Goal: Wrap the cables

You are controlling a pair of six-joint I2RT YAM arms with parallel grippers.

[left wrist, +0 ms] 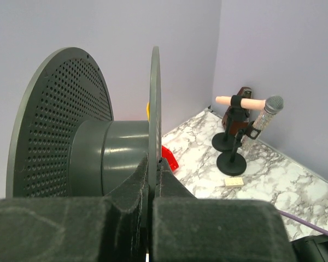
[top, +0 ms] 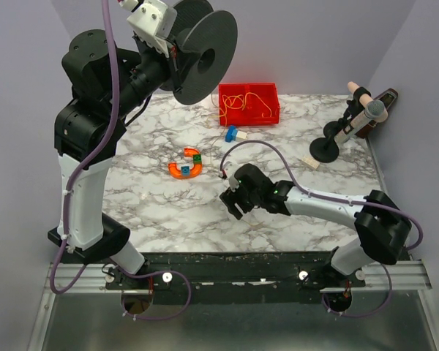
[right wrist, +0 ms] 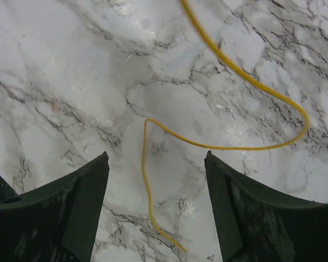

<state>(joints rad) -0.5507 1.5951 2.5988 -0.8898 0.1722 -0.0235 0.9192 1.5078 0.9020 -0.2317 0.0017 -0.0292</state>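
**Top external.** Left gripper (top: 164, 36) is raised at rear left, carrying a dark spool (top: 203, 53). A red bin (top: 249, 104) at the back holds a tangle of the cables (top: 243, 102). Right gripper (top: 232, 199) sits low over the marble table (top: 161, 212).

**Left wrist.** Jaws are pinched narrow on the edge of the spool. Its core is bare, with nothing wound on.

**Right wrist.** Fingers (right wrist: 71, 213) are spread wide. One loose cable end lies flat on the marble between them, untouched.

**Hazards.** The strand is thread-thin and flat, so the pads may close without catching it. The spool is held by its edge alone and may pivot if the cable pulls on it.
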